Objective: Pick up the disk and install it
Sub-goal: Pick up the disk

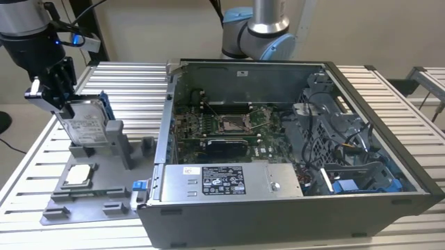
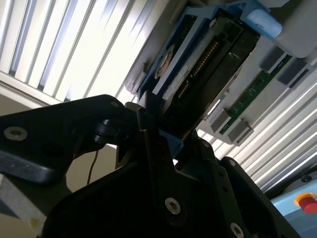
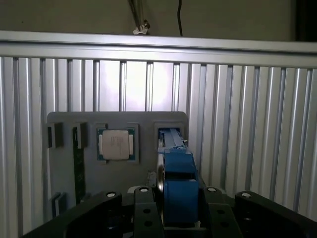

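claw [image 1: 61,101]: clenched on the disk [image 1: 87,126], gripping its upper end; the black fingers [image 3: 143,203] sit against both sides of the blue rail in the first wrist view.
disk position: upright on edge at the exterior view's left, over the grey fixture [image 1: 104,190], well apart from the computer case [image 1: 278,221].
disk orientation: silver face with white label turned toward the exterior camera; blue rail along the edge nearest the case.
disk lower end: level with the fixture's upright posts [image 1: 116,136]; whether it rests in the slot or hangs clear of it cannot be told.
second wrist view: the disk [image 2: 198,59] runs away from the claw [image 2: 166,131], with a blue rail on one long edge and a connector row showing beside it.
fixture contents: a small square chip [image 1: 78,175] lies flat in a recess, just beside the disk's slot; in the first wrist view the chip [image 3: 115,144] lies beside the disk's rail [image 3: 177,173].
counter [image 1: 132,83]: slatted aluminium; carries both the fixture and the case.
computer case: lying on its side, open on top, with the motherboard [image 1: 230,125] exposed.
grey box [image 1: 282,179]: long, with a black-and-white label, inside the case along its near wall.
arm [image 1: 264,34]: base joints stand behind the case.
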Robot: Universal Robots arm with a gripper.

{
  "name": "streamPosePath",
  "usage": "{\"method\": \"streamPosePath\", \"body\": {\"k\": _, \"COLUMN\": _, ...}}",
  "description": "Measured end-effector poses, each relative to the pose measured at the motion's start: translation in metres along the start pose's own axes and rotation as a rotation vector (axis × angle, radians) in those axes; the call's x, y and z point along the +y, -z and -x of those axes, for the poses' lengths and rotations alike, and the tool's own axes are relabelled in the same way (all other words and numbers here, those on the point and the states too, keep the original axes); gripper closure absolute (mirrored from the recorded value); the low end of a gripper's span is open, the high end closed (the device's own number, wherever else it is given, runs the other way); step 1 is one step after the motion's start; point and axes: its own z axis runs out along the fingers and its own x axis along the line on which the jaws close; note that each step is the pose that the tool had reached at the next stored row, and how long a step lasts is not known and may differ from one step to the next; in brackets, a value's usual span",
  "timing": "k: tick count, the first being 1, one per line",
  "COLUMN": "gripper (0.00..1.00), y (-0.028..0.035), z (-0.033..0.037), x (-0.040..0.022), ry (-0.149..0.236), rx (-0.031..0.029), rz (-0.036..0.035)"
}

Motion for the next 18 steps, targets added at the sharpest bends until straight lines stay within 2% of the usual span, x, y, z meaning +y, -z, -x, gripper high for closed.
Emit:
{"method": "streamPosePath", "body": {"k": 11, "gripper": 1.00, "y": 0.0163, "z": 0.0000, "x": 0.0000, "ry": 0.000, "rx": 0.0014, "rz": 0.0001}}
{"method": "streamPosePath", "body": {"k": 18, "gripper": 1.00, "y": 0.0243, "z": 0.0001, "x": 0.0001, "ry": 0.000, "rx": 0.0019, "rz": 0.0000}}
